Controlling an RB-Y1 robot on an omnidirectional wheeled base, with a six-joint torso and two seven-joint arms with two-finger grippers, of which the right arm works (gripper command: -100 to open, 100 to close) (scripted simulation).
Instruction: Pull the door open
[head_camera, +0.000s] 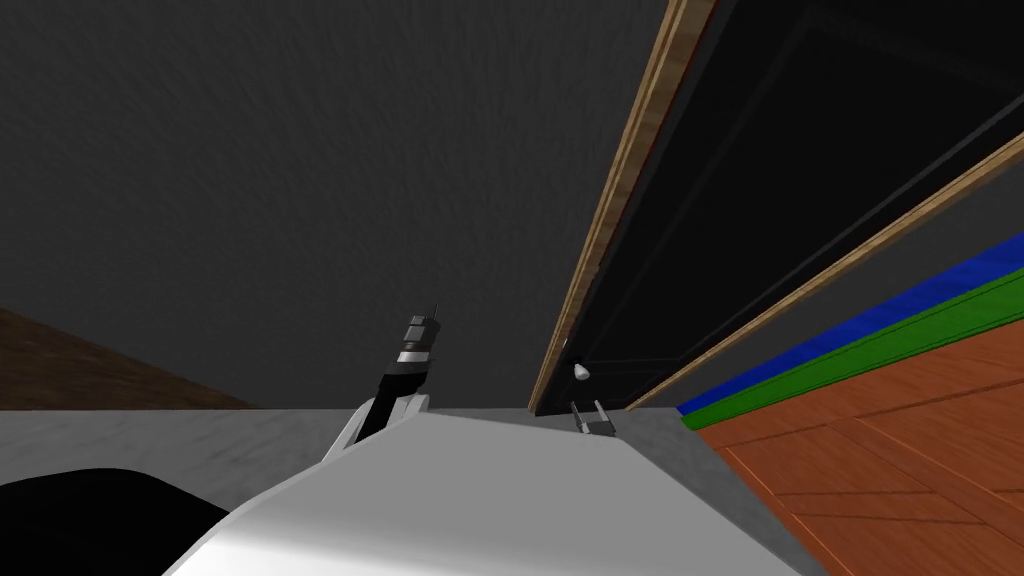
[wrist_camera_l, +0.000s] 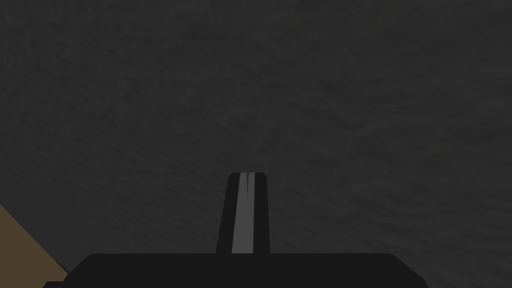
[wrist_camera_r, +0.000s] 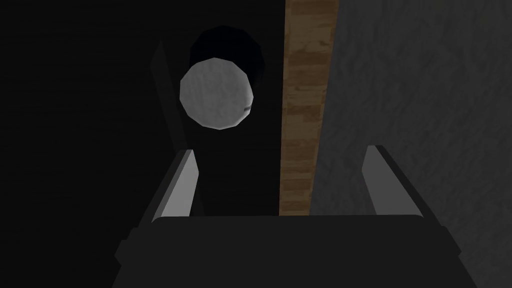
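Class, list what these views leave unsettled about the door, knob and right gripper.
Head view: the knob and right gripper are too small to judge their gap.
Right wrist view: the knob's stem hides behind its round face.
Both views: the door is too dark to tell if ajar.

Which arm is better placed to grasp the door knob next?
Right. The right gripper is open and faces the round grey knob, not yet around it. The left gripper, shut, points at the dark grey wall, away from the door.
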